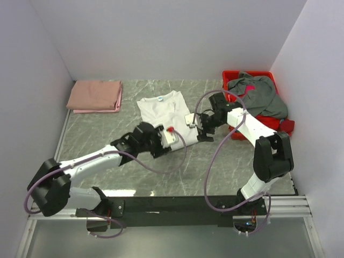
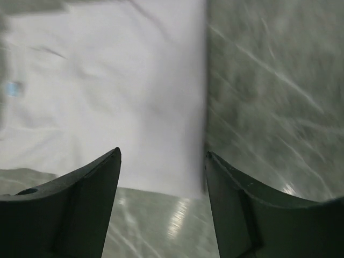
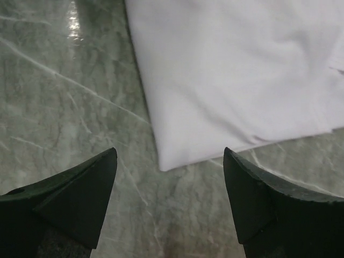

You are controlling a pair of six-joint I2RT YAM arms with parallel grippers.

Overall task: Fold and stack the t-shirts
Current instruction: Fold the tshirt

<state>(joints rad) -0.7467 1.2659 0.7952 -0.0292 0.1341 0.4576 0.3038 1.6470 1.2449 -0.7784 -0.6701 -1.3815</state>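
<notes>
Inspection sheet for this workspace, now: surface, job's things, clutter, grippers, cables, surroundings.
Surface: grey-green marbled table, no spills seen.
Job's things: white t-shirt lies flat mid-table; pink t-shirt sits folded at the far left; grey t-shirt is heaped in the red bin at the far right.
Clutter: nothing seen.
Grippers: left gripper and right gripper are both open and hold nothing, each over the white t-shirt's near edge.
Cables: purplish cables loop loosely from both arms above the table.
Surroundings: plain pale walls on three sides.
</notes>
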